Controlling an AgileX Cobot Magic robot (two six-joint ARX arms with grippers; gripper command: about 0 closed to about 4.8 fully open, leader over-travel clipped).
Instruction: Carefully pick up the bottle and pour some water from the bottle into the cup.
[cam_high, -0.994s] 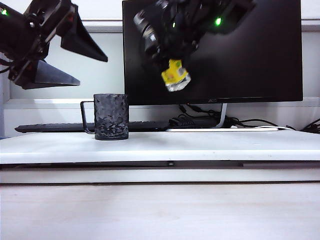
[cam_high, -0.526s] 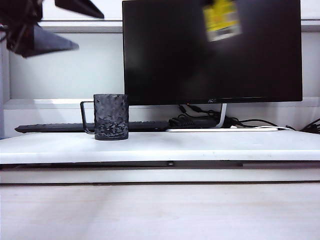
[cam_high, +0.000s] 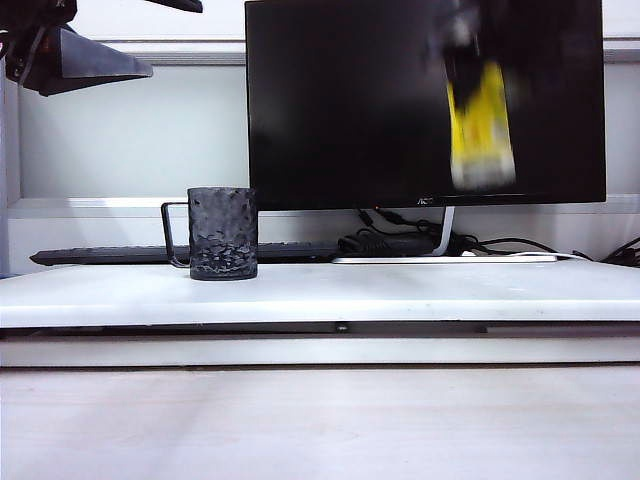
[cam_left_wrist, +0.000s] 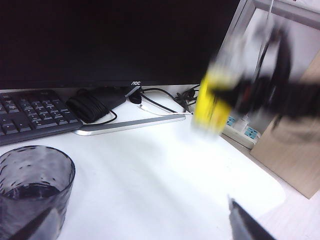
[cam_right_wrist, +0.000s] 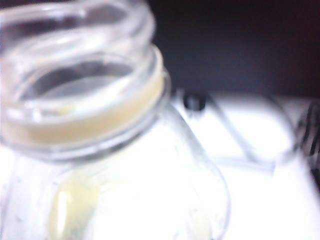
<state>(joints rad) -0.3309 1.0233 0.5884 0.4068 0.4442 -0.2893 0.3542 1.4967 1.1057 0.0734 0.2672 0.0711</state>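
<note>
The dark hammered cup (cam_high: 222, 233) stands on the white desk (cam_high: 420, 290), its wire handle to the left. In the left wrist view the cup (cam_left_wrist: 30, 185) is close by, and a dark liquid line seems to show low inside it. The yellow-labelled bottle (cam_high: 480, 125) hangs blurred and upright in front of the monitor, well right of the cup. My right gripper (cam_left_wrist: 270, 75) is shut on the bottle (cam_left_wrist: 214, 102). The bottle's capless neck (cam_right_wrist: 85, 85) fills the right wrist view; no water can be made out in it. My left gripper (cam_high: 175, 38) stands open high at the top left, empty.
A black monitor (cam_high: 340, 100) stands on the back of the desk, with a keyboard (cam_left_wrist: 30, 112) and coiled cables (cam_left_wrist: 95, 102) at its foot. A power strip (cam_left_wrist: 242, 132) and a wooden box (cam_left_wrist: 295, 150) lie past the desk's far end.
The bottle swung from tilted near the monitor's middle, up and right, then came down upright on the right. The left gripper rose toward the top left corner, still open.
</note>
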